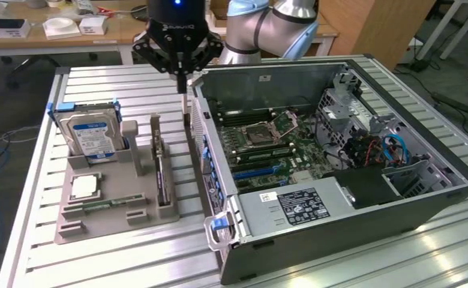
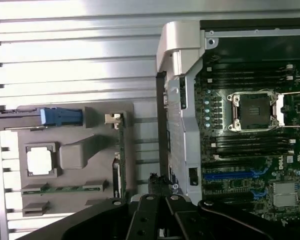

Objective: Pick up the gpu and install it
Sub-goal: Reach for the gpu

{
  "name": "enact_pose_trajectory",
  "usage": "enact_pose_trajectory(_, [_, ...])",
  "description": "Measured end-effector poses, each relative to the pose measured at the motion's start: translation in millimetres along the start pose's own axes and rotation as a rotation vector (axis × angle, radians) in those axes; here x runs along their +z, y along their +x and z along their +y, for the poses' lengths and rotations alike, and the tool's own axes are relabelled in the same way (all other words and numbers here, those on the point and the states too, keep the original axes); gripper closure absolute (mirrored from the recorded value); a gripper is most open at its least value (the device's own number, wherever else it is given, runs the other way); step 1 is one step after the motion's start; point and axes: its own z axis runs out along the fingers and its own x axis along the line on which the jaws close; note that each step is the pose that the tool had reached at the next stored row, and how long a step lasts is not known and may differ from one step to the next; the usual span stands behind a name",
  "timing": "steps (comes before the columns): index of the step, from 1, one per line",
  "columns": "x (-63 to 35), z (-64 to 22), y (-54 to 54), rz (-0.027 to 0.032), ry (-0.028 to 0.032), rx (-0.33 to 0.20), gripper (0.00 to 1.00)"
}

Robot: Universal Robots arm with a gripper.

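Observation:
The gpu (image 1: 162, 177) stands on its edge in a slot of the grey holder tray (image 1: 114, 225), to the exterior view's left of the open computer case (image 1: 338, 222). In the wrist view the gpu (image 2: 119, 160) shows edge-on as a thin green strip with its metal bracket (image 2: 113, 118) at one end. My gripper (image 1: 183, 87) hangs above the table past the card's far end, near the case's corner. Its fingers are shut with nothing between them. The gripper (image 2: 160, 200) is also at the wrist view's edge, its black fingers pressed together.
The tray also holds an upright silver hard drive (image 1: 90, 135) with a blue label, a CPU (image 1: 84, 187) and a RAM stick (image 1: 106, 203). Inside the case lies the motherboard (image 2: 250, 135) with blue slots (image 2: 230, 175). A desk with boxes stands behind.

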Motion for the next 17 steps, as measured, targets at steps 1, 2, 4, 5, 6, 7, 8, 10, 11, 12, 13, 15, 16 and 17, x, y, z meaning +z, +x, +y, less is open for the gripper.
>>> enact_pose_trajectory(1, [-0.1,-0.3,4.4,0.0000,0.0000,0.000,0.90])
enact_pose_trajectory(2, [-0.2,-0.7,8.6,0.0000,0.0000,0.000,0.90])
enact_pose_trajectory(4, [-0.5,-1.3,17.1,0.0000,0.0000,0.000,0.90])
enact_pose_trajectory(5, [-0.5,-1.6,21.1,0.0000,0.0000,0.000,0.90])
enact_pose_trajectory(6, [-0.6,-1.8,25.0,0.0000,-0.0001,0.000,0.90])
enact_pose_trajectory(7, [-0.7,-2.1,28.5,-0.0001,-0.0001,0.000,0.90])
enact_pose_trajectory(8, [-0.8,-2.4,31.7,0.0000,0.0000,0.000,0.90])
enact_pose_trajectory(10, [-1.0,-2.8,37.7,0.0000,0.0000,0.000,0.90])
enact_pose_trajectory(11, [-1.1,-3.0,40.9,0.0000,0.0000,0.000,0.90])
enact_pose_trajectory(12, [-1.2,-3.3,44.1,0.0000,0.0000,0.000,0.90])
enact_pose_trajectory(13, [-1.2,-3.5,47.2,0.0000,0.0000,0.000,0.90])
enact_pose_trajectory(15, [-1.4,-4.0,53.2,0.0000,0.0000,0.000,0.90])
enact_pose_trajectory(16, [-1.5,-4.2,56.2,0.0000,0.0000,0.000,0.90])
enact_pose_trajectory(17, [-1.6,-4.4,58.7,0.0000,0.0000,0.000,0.90])
